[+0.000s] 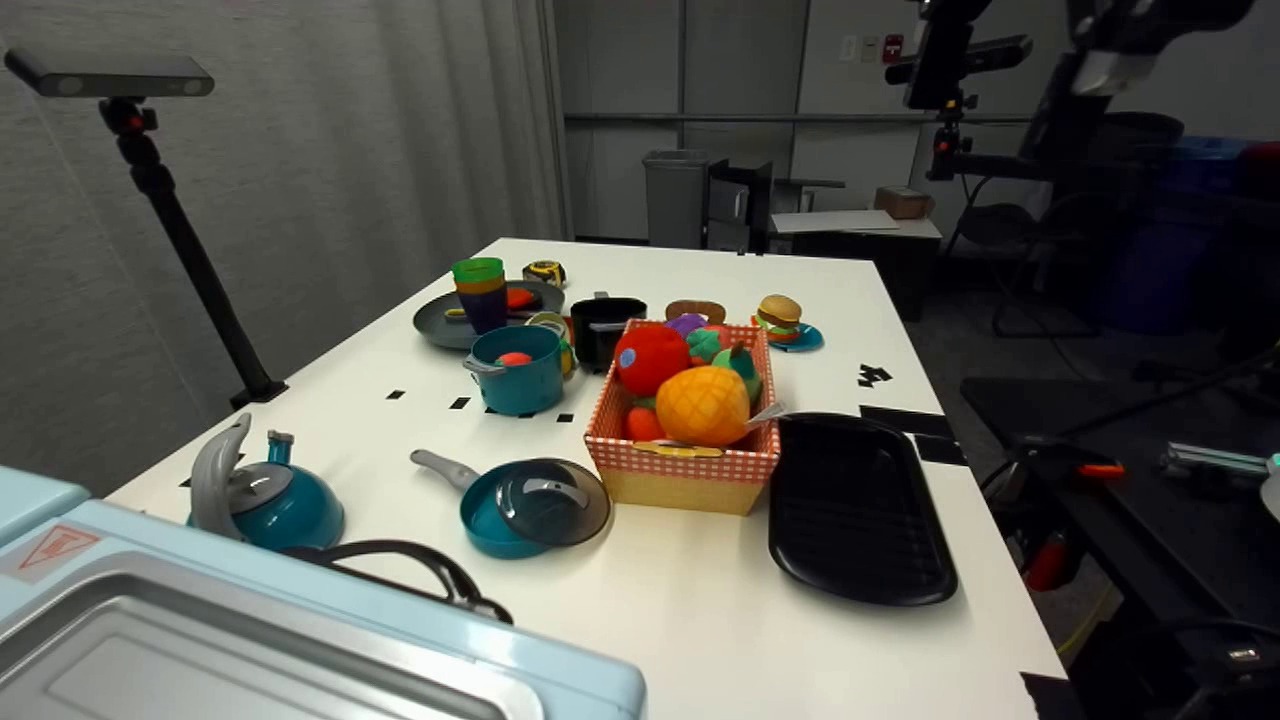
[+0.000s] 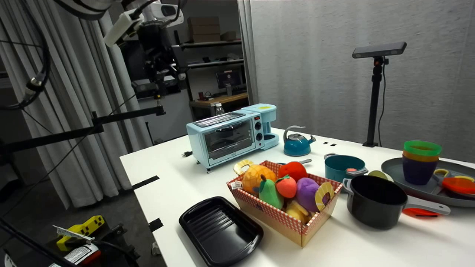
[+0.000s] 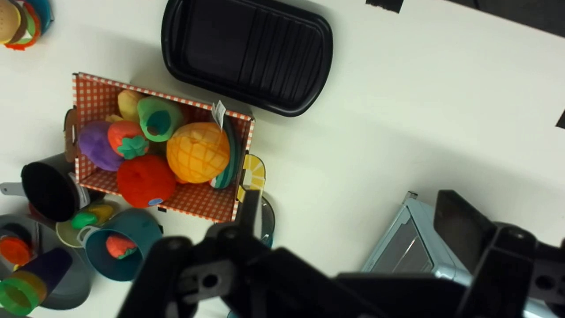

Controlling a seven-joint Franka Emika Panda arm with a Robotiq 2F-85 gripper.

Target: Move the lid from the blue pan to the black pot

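Observation:
The dark see-through lid (image 1: 553, 503) rests off-centre on the teal-blue pan (image 1: 490, 515), overhanging its side toward the basket. In an exterior view the pan's grey handle (image 2: 305, 161) shows behind the basket, and the lid is hidden. In the wrist view, slivers of the lid (image 3: 268, 216) and the pan (image 3: 269, 241) show beside a finger. The black pot (image 2: 376, 204) stands uncovered behind the basket, also in the wrist view (image 3: 48, 191) and in an exterior view (image 1: 592, 340). My gripper (image 3: 351, 196) is open and empty, high above the table.
A basket of plush fruit (image 1: 680, 490) stands between the pan and the black pot, close to the lid. A black tray (image 1: 860, 510), a deeper blue pot (image 1: 520, 375), a kettle (image 1: 290, 505) and a light-blue toaster oven (image 2: 230, 137) are on the table. Stacked cups (image 2: 419, 167) stand on a grey plate.

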